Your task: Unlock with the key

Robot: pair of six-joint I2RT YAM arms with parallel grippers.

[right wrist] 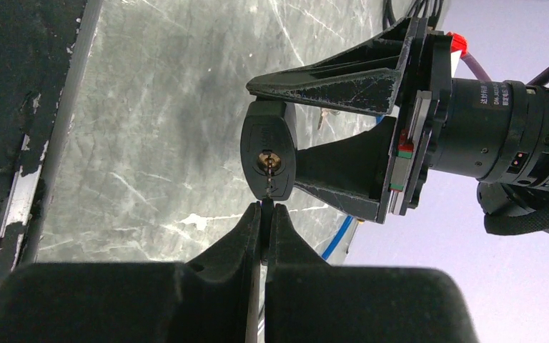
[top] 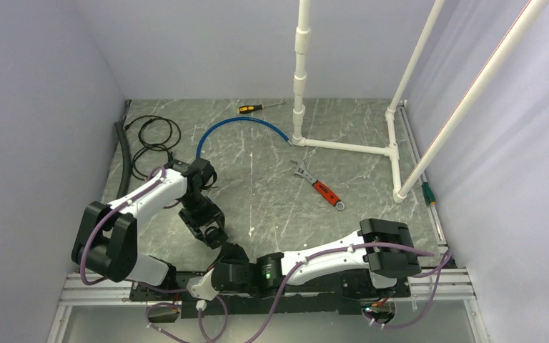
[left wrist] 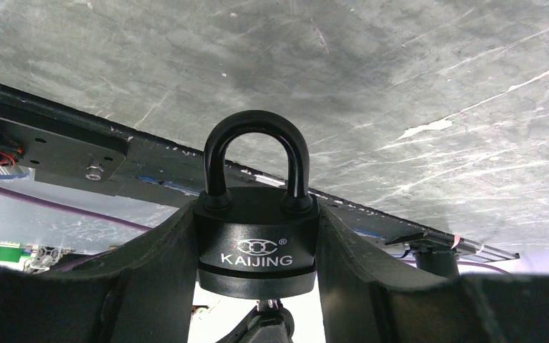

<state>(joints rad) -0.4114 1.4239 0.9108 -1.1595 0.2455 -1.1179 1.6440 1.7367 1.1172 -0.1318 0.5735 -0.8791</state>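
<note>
A black KAIJING padlock [left wrist: 256, 246] sits clamped between my left gripper's [left wrist: 256, 214] fingers, its shackle [left wrist: 256, 125] closed and pointing away from the wrist. In the right wrist view the padlock's underside [right wrist: 267, 136] faces me, with the brass keyhole [right wrist: 268, 163] in its middle. My right gripper [right wrist: 265, 211] is shut on a thin dark key [right wrist: 265, 218], whose tip is at the keyhole. Its blade is too small to make out. In the top view the left gripper [top: 213, 234] and right gripper [top: 231, 252] meet at the table's near edge.
A red-handled wrench [top: 319, 186] lies mid-table. A yellow screwdriver [top: 251, 108], a blue cable loop [top: 236, 127] and black cables [top: 154, 136] lie at the back left. A white pipe frame [top: 343, 146] stands at the back right. A black mounting rail [left wrist: 57, 146] runs along the near edge.
</note>
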